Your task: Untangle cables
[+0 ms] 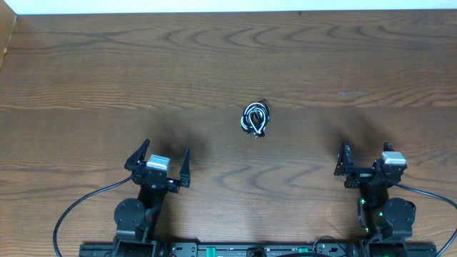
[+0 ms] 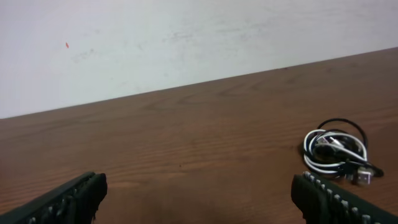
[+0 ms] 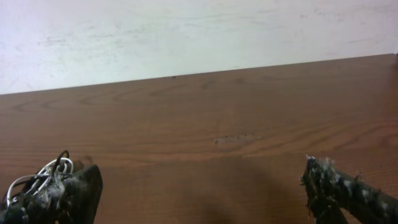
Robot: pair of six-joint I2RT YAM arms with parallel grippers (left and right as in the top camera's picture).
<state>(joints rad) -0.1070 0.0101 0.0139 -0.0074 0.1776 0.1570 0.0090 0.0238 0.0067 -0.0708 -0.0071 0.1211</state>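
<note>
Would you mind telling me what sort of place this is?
Probably a robotics lab bench: a brown wood-grain tabletop against a plain white wall, black robot arms, left and right, mounted at its edge.

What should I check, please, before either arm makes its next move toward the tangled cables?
1. Cables located: one small black-and-white coil on the table, ahead of and between both arms: ok.
2. Left jaws open and holding nothing: ok.
3. Right jaws open and holding nothing: ok.
4. Nothing lies between either arm and the coil: ok.
5. A plug end sticks out of the coil for a possible grasp: ok.
6. How the black and white cords cross inside the coil: cannot tell.
</note>
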